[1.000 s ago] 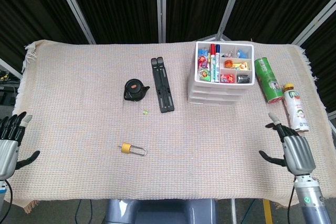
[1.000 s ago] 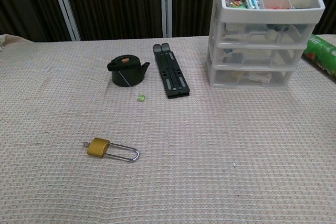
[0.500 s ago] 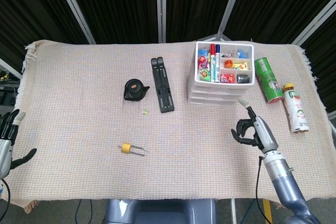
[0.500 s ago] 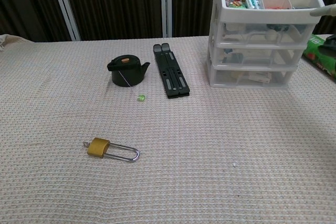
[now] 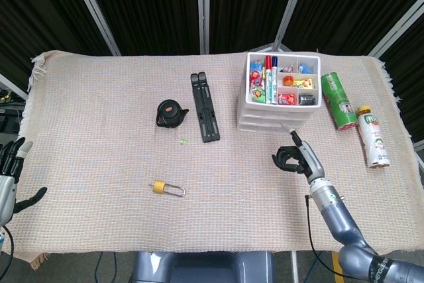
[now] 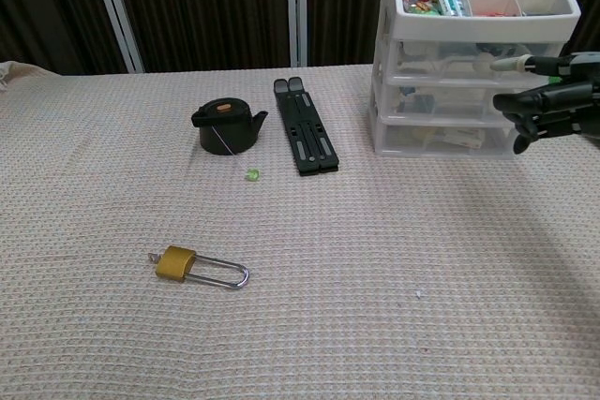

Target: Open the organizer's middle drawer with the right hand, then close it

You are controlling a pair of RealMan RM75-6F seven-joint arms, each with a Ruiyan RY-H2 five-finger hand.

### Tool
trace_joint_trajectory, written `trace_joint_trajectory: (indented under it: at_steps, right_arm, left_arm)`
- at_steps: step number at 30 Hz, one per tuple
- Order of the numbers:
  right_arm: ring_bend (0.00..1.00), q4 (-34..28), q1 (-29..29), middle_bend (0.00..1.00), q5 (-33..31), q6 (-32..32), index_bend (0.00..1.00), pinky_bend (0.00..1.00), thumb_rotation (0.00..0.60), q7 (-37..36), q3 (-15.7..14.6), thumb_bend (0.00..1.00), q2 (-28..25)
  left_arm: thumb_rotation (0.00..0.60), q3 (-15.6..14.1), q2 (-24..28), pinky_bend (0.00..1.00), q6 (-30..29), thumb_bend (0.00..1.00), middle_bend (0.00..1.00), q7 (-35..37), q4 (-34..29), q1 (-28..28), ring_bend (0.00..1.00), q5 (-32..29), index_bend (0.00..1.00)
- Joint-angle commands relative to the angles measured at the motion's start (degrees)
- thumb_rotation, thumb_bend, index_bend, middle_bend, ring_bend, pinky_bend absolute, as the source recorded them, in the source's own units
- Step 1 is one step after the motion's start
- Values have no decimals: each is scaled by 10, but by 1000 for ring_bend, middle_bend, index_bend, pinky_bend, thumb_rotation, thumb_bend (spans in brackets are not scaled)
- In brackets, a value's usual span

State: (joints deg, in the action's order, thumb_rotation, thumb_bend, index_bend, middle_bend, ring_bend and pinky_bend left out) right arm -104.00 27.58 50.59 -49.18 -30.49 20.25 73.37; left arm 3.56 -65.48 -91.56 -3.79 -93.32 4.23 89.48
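One woven tablecloth [image 5: 99, 130], dark curtains [image 5: 146, 4].

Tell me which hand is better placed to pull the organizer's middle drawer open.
Right. The right hand hovers just in front of the organizer, fingers apart, while the left hand sits at the table's far left edge.

Organizer [image 5: 281, 94] stands far right on the table [image 5: 99, 137]; stand [image 5: 205, 116] lies left of it, then kettle [image 5: 171, 113]. Padlock [image 5: 167, 189] lies nearer, w/ right hand [image 5: 295, 159] near in front of organizer. Two bottles [image 5: 339, 101] lie right of it.
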Motion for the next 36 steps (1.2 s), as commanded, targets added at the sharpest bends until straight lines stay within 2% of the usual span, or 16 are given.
trace_joint_trajectory:
  at_steps: [1, 15, 36]
  right_arm:
    - [704, 25, 17, 709, -28, 2, 71, 554, 600, 7, 10, 335, 25]
    - [704, 63, 31, 709, -59, -10, 175, 554, 600, 14, 26, 365, 76]
    - [704, 93, 42, 709, -95, 15, 144, 554, 600, -2, 59, 367, 111]
  left_arm:
    - [600, 1, -1, 0, 1, 188, 0, 1, 1, 0, 0, -2, 0]
    - [600, 3, -5, 0, 12, 188, 0, 4, 10, 4, 0, -11, 0]
    - [600, 0, -8, 0, 27, 193, 0, -1, 21, 11, 0, -11, 0]
